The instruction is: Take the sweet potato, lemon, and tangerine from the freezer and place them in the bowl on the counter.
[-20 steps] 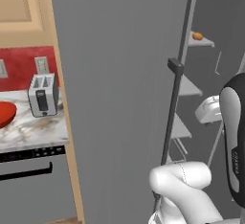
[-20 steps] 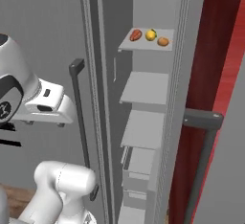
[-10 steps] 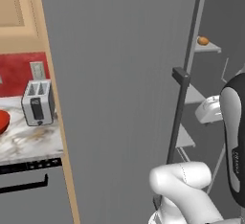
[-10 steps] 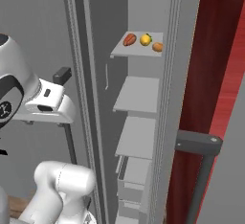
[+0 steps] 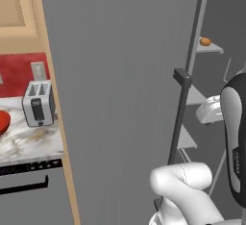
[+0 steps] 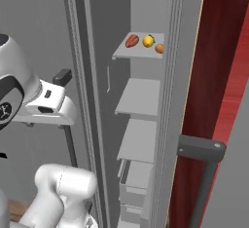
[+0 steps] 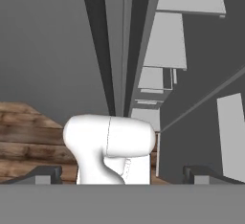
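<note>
Both base views have slid sideways since a second ago — the camera shifting, not the produce. Inside the tall grey freezer [image 6: 146, 124], the dull reddish-brown sweet potato [image 6: 132, 41] lies on the top shelf, long axis slanting, beside the bright yellow lemon [image 6: 148, 40]; the orange tangerine [image 6: 159, 48] is half hidden by the door edge. Cut off at the frame's edge, the glossy red bowl [image 5: 3, 122] sits on the marble bench [image 5: 29, 144] by a grey toaster [image 5: 38, 103]. Jaws [image 7: 122, 173] spread wide, empty, pointing downward.
</note>
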